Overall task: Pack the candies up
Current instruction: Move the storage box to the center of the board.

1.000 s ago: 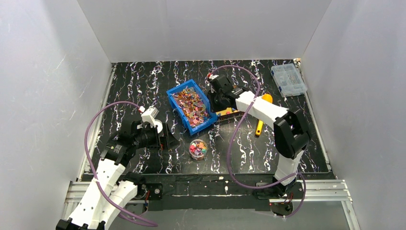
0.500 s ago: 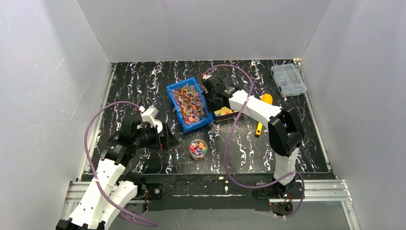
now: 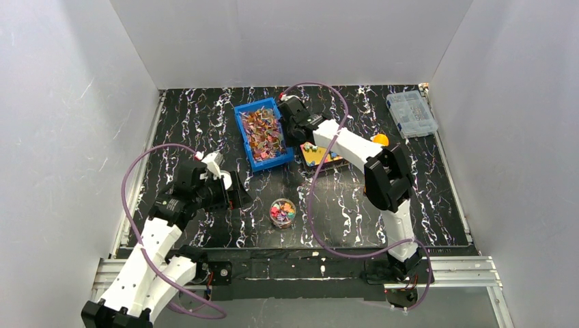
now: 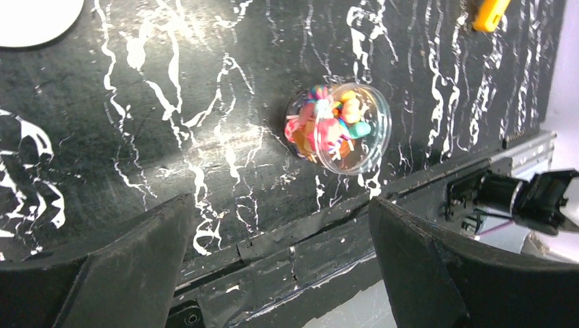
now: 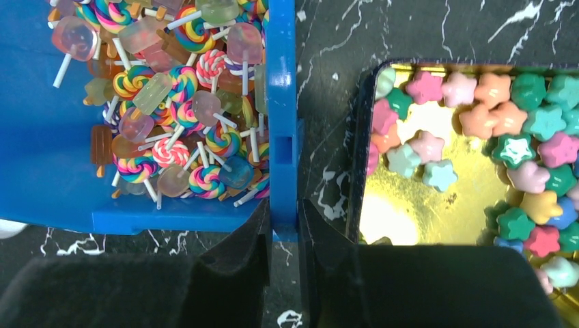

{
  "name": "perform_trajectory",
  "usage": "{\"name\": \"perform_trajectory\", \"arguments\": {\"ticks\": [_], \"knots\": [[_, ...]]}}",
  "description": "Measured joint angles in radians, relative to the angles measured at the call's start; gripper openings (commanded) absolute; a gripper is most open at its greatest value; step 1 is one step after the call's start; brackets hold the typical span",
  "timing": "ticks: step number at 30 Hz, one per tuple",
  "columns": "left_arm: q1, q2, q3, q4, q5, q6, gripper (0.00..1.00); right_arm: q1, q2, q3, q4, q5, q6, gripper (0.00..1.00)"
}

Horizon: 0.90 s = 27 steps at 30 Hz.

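Pastel star-shaped candies [image 5: 509, 123] lie in a gold tray [image 5: 437, 205], which shows in the top view as the gold tray [image 3: 321, 154] right of the blue bin [image 3: 242, 137]. More candies fill a small clear round cup [image 3: 282, 212], the same cup [image 4: 338, 128] that lies ahead of my open, empty left gripper [image 4: 280, 201]. From above, that left gripper [image 3: 235, 198] hovers left of the cup. My right gripper [image 5: 283, 219] is shut on the right wall of the blue bin [image 5: 282, 102], one finger inside and one outside. In the top view the right gripper [image 3: 290, 130] sits at that bin's right side.
The blue bin holds swirl lollipops [image 5: 181, 89] and ice-pop sweets. A clear compartment box [image 3: 411, 114] stands at the back right. An orange-yellow tool [image 3: 379, 139] lies right of the gold tray. A white disc [image 4: 34, 17] lies by the left arm. The table's front rail [image 3: 300, 263] is close.
My right gripper closed on the bin wall and moved back and left, taking the blue bin with it and baring more of the gold tray. The left arm barely shifted.
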Motion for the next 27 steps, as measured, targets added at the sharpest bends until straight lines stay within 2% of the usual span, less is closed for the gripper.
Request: {"name": "perform_trajectory", "arguments": {"ticks": [4,6,10,13,19,27], "knots": [[0.000,0.059,0.031,-0.029,-0.065,-0.045,0.99,0.000,0.049,0.072,-0.011,0.010,0.000,0.10],[0.000,0.091,0.060,-0.049,-0.103,-0.066,0.99,-0.001,0.077,0.116,-0.024,0.013,-0.001,0.20],[0.000,0.148,0.129,-0.096,-0.188,-0.102,0.99,-0.002,0.097,0.146,-0.027,0.011,0.001,0.45],[0.001,0.182,0.173,-0.139,-0.262,-0.128,0.99,-0.003,0.097,0.146,-0.016,0.008,0.002,0.54],[0.024,0.260,0.246,-0.216,-0.378,-0.166,0.99,-0.008,0.064,0.109,0.007,0.013,-0.005,0.60],[0.131,0.401,0.293,-0.255,-0.418,-0.169,0.99,-0.009,-0.180,-0.098,0.032,0.027,-0.019,0.60]]}}
